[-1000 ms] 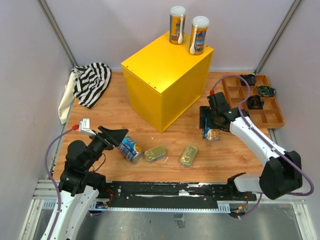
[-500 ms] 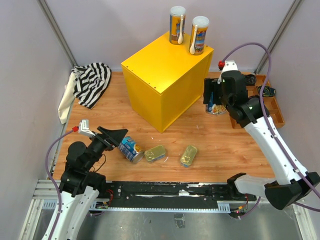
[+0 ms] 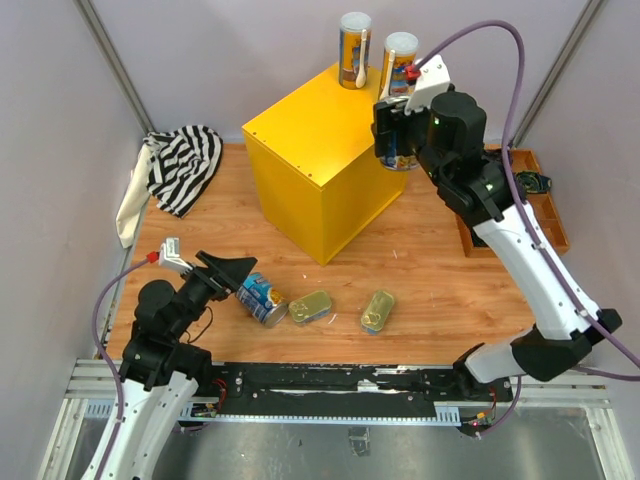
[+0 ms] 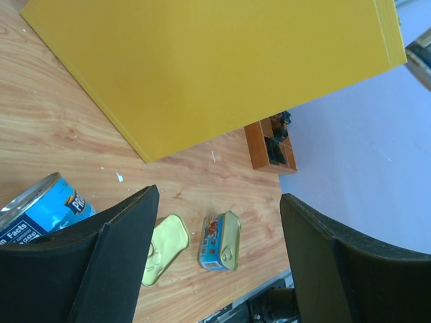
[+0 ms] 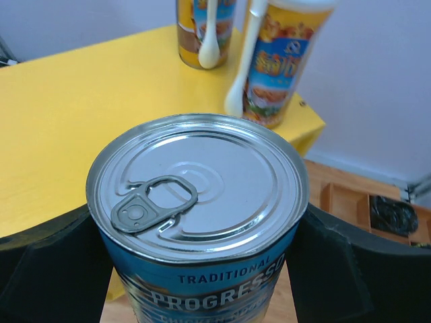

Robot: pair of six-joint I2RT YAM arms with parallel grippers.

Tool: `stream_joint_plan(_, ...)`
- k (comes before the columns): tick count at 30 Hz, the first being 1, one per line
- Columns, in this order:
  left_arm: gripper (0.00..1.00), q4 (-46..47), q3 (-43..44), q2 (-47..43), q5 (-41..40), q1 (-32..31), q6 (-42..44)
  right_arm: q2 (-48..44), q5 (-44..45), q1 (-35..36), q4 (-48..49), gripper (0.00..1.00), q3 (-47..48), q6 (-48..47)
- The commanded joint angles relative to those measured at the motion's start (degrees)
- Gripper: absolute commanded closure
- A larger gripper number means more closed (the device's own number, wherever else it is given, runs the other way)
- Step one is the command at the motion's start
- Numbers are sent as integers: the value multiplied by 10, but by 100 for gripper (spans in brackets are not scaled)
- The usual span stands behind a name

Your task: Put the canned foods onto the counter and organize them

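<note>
My right gripper (image 3: 398,140) is shut on a wide blue-labelled silver-topped can (image 5: 199,202) and holds it upright in the air beside the right edge of the yellow counter (image 3: 325,130). Two tall white-lidded cans (image 3: 354,48) (image 3: 398,68) stand at the counter's far corner. The second blue-labelled can (image 3: 262,298) lies on its side on the table, just right of my open, empty left gripper (image 3: 232,272). Two flat golden tins (image 3: 310,306) (image 3: 377,310) lie on the table to its right; they also show in the left wrist view (image 4: 163,247) (image 4: 220,241).
A striped cloth (image 3: 180,165) lies at the far left of the table. A brown compartmented tray (image 3: 505,200) with small black gadgets (image 3: 530,183) stands at the far right, partly behind my right arm. Grey walls close in the sides and back.
My right gripper has lifted the blue-labelled can from the table near the tray up and left to the height of the counter's top. The left arm has not moved.
</note>
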Motion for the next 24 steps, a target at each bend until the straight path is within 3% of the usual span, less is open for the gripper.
stream_joint_plan(1, 23, 15, 10, 17, 1, -3, 10, 26, -15, 22, 128, 99, 75, -40)
stream_joint_plan(14, 23, 63, 30, 90, 17, -3, 77, 152, -77, 27, 251, 99, 163, -67)
stream_joint_plan(24, 22, 146, 39, 174, 99, -3, 130, 219, -107, 22, 370, 99, 160, -83)
